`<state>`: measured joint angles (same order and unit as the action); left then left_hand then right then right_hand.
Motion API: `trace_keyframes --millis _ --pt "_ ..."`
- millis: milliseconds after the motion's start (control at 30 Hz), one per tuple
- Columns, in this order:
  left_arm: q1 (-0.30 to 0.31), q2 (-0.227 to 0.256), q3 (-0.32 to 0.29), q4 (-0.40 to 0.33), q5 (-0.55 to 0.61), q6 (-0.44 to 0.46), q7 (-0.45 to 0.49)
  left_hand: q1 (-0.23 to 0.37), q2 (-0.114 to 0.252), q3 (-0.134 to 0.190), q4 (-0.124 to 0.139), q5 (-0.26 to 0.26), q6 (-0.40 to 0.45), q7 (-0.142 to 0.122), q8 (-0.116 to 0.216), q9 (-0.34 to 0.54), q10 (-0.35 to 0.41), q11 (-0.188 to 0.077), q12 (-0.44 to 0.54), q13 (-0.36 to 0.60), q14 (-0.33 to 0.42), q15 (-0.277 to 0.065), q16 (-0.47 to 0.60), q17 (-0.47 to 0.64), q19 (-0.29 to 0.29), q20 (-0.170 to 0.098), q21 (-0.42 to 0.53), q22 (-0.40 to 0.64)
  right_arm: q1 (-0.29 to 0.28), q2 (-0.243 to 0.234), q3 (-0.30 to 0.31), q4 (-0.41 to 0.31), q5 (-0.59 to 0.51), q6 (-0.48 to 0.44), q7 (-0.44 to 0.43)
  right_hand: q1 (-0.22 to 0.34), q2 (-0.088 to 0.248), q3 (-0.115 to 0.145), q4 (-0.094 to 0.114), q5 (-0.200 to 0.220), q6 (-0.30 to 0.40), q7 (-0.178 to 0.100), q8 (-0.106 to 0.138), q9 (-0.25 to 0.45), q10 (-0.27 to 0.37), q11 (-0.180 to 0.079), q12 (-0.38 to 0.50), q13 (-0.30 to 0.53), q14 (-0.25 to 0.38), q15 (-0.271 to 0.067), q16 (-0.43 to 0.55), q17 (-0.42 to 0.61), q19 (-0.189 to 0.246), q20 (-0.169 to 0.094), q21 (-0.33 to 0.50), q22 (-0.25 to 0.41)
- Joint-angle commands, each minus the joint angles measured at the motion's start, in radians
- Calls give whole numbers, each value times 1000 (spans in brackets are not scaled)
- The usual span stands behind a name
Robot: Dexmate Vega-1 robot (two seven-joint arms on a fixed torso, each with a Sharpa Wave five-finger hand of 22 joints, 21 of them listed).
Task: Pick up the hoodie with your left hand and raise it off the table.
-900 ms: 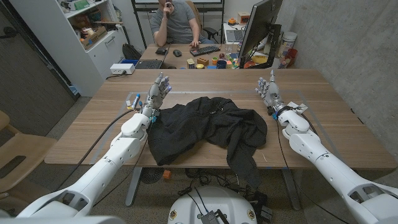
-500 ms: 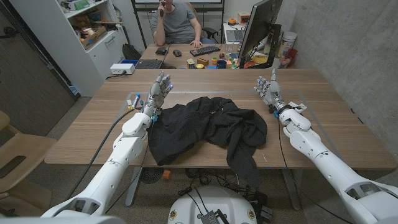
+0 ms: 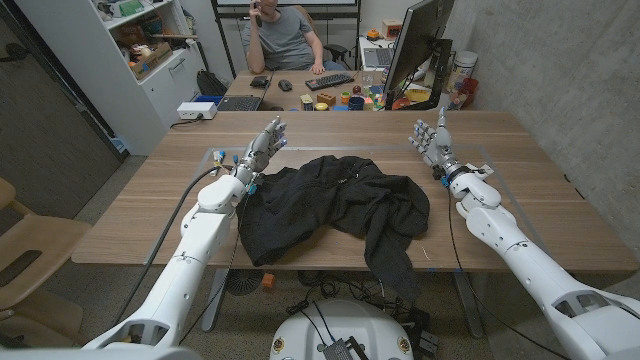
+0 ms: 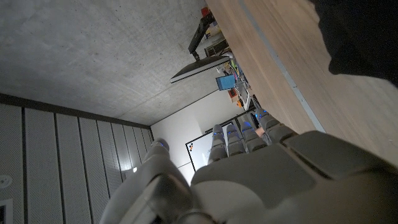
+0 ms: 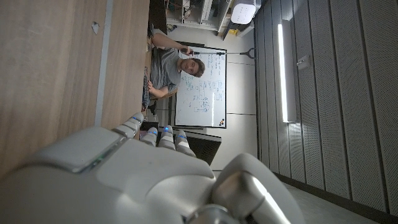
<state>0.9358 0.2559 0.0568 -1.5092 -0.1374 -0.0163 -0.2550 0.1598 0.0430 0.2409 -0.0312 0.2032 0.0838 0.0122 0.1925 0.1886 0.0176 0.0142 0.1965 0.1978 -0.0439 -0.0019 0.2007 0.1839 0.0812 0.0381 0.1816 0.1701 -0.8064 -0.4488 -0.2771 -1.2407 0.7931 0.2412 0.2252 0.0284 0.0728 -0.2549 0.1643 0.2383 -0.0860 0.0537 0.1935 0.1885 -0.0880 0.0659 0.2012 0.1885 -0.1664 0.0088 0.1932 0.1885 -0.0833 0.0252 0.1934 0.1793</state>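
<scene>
A black hoodie (image 3: pixel 330 205) lies crumpled in the middle of the wooden table (image 3: pixel 140 205), one part hanging over the near edge. Its dark cloth also shows in the left wrist view (image 4: pixel 367 37). My left hand (image 3: pixel 262 146) is raised just beyond the hoodie's far left corner, fingers apart and stretched out, holding nothing. In its own wrist view the left hand (image 4: pixel 249 168) has straight fingers. My right hand (image 3: pixel 432 142) stands upright to the right of the hoodie, apart from it, fingers spread and empty; it also appears in the right wrist view (image 5: pixel 130 168).
A second table behind holds a monitor (image 3: pixel 415 45), a keyboard (image 3: pixel 328 81) and several small colourful items. A person (image 3: pixel 285 30) sits there. A shelf unit (image 3: pixel 140 50) stands at the back left. A small blue-capped item (image 3: pixel 217 155) lies near my left hand.
My left hand has moved forward and to the right, tilting its fingers toward the hoodie's far side. The right hand and hoodie have stayed put.
</scene>
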Motion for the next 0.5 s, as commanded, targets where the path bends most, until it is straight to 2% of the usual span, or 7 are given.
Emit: trace_keyframes --millis 33,133,233,333,500 --pt "5 3 37 -88 215 112 -62 5 -38 -9 -20 2 -16 1 1 3 5 4 2 5 -1 8 8 3 2 18 4 1 10 16 5 16 -8 -2 8 2 54 -6 -3 5 -7 -7 4 5 -8 0 4 4 -61 -1 6 4 -7 -2 6 4" --pt "8 -6 48 -94 229 103 -78 10 -50 -12 -26 2 -17 1 2 3 3 7 1 5 -2 10 8 3 2 23 4 1 12 21 4 21 -11 -1 9 2 54 -6 -3 5 -7 -6 4 5 -8 0 4 4 -61 -1 6 4 -7 -2 6 4" --pt "12 -8 79 -91 293 88 -55 14 -68 -19 -35 3 -17 -1 4 3 4 7 1 6 -11 11 5 3 -5 25 1 1 16 25 3 27 -13 -1 11 2 54 -6 -3 5 -7 -7 4 5 -8 1 4 4 -62 -2 6 4 -7 -2 6 4" --pt "9 -19 100 -70 296 87 -88 16 -91 -29 -44 5 -22 -3 3 3 2 9 1 6 -17 12 3 3 -11 27 0 1 20 31 0 31 -15 2 14 2 54 -6 -3 5 -7 -7 4 5 -8 -1 4 4 -62 -2 6 4 -7 -2 7 4" --pt "15 -15 123 -80 328 78 -110 19 -125 -46 -56 10 -41 -5 -1 4 0 13 0 6 -19 14 4 4 -9 35 1 1 22 37 -2 35 -20 3 11 2 54 -5 -3 5 -7 -6 4 5 -8 -2 4 4 -61 -3 6 4 -7 -1 7 4"
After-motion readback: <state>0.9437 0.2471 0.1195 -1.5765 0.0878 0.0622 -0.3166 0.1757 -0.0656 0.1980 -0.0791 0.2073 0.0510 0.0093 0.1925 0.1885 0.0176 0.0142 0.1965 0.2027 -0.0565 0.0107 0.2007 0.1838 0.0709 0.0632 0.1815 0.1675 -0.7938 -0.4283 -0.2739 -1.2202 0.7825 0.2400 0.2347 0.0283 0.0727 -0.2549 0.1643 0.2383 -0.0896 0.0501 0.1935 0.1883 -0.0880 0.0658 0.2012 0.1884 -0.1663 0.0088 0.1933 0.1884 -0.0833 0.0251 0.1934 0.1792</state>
